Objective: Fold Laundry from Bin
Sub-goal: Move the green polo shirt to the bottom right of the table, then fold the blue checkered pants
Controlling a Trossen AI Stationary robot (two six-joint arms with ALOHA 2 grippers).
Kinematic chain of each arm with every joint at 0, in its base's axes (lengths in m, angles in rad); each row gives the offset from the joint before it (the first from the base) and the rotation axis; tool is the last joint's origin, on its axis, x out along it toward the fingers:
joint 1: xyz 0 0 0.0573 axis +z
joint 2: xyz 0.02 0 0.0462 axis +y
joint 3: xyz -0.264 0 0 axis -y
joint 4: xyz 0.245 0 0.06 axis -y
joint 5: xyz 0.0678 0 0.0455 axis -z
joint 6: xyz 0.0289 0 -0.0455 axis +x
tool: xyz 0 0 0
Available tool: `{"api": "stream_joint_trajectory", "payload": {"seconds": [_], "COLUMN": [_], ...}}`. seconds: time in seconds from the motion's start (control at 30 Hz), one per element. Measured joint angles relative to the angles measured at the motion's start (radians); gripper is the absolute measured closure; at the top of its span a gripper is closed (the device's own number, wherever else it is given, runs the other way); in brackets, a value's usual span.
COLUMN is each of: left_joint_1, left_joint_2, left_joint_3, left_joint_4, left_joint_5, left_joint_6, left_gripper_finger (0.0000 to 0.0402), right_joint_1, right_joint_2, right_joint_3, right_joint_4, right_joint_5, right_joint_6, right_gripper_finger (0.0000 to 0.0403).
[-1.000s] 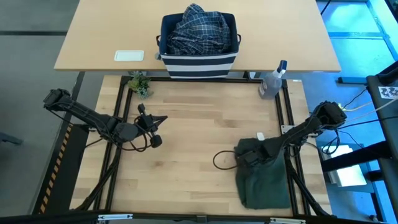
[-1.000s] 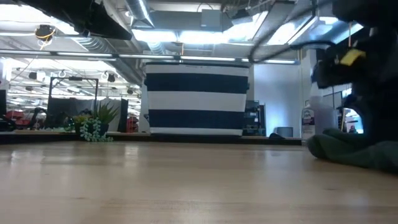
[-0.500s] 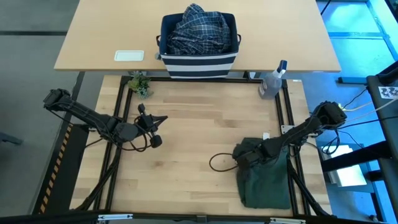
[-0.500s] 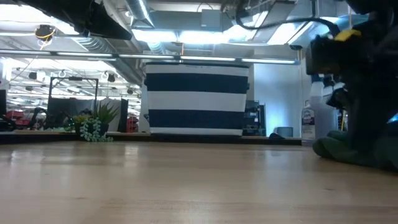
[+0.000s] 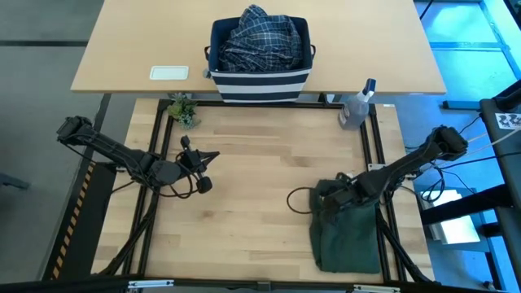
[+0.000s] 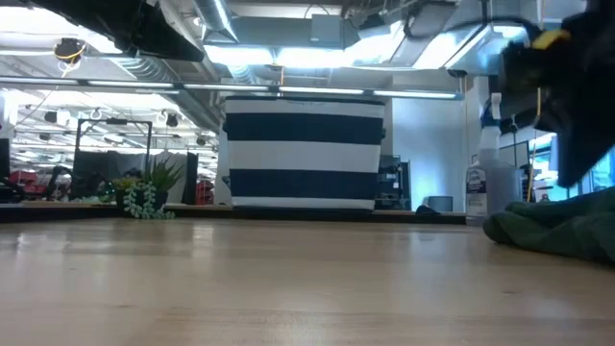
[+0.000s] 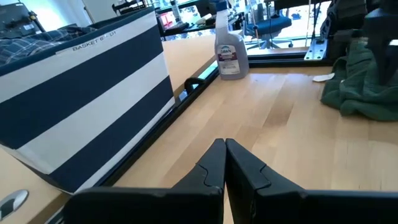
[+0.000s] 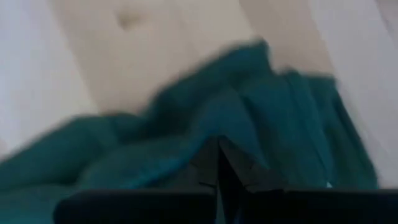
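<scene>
Landmark: the bin (image 5: 260, 50), navy with white stripes, on the far table beyond the work surface.

- Dark olive-green garment (image 5: 346, 232) lies out of the bin, well away from it on the near right part of the work table (image 5: 252, 163). It looks roughly folded into a compact pile, edges rumpled toward the bin side. Judged: one item nearly done, perhaps needing a final tidy.
- Plaid shirt (image 5: 259, 37) is heaped inside the bin, above the rim. Not yet started. Any black garment is not visible; could be underneath, cannot tell.
- Right gripper (image 5: 326, 205) sits over the bin-side edge of the green garment, fingers pinched together; the wrist view shows green cloth right under the tips, no fold clearly caught between them.
- Left gripper (image 7: 224, 163) waits on the near side of the bin, about in line with its left end, above bare wood, fingers closed, holding nothing.
- Spray bottle (image 5: 356, 106) and small plant (image 5: 185, 110) flank the bin's front, on the work table's far edge.

Judged overall: early in the task; most laundry remains.
</scene>
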Motion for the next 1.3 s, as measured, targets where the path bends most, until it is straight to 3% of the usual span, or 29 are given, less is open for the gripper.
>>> {"api": "stream_joint_trajectory", "payload": {"seconds": [0.13, 0.43, 0.67, 0.97, 1.1, 1.3], "left_joint_1": [0.000, 0.000, 0.000, 0.000, 0.001, 0.092], "left_joint_2": [0.000, 0.000, 0.000, 0.000, 0.000, 0.000], "left_joint_3": [0.000, 0.000, 0.000, 0.000, 0.000, 0.004], "left_joint_4": [0.000, 0.001, 0.001, 0.043, 0.119, 0.232], "left_joint_5": [0.000, 0.000, 0.002, 0.001, 0.035, 0.163], "left_joint_6": [0.000, -0.018, -0.018, 0.040, 0.109, 0.285], "left_gripper_finger": [0.0401, 0.0401, 0.0401, 0.0401, 0.0401, 0.0401], "right_joint_1": [0.000, 0.000, -0.002, 0.001, 0.000, -0.049], "right_joint_2": [0.024, 0.156, 0.238, 0.164, 0.121, 0.081], "right_joint_3": [0.000, 0.000, 0.000, 0.086, 0.176, 0.235], "right_joint_4": [-0.018, 0.167, 0.216, 0.108, 0.003, -0.026], "right_joint_5": [-0.018, -0.026, -0.025, -0.012, 0.101, 0.410], "right_joint_6": [0.016, -0.057, -0.069, -0.066, -0.134, -0.284], "right_gripper_finger": [0.0402, 0.0402, 0.0402, 0.0402, 0.0402, 0.0402]}}
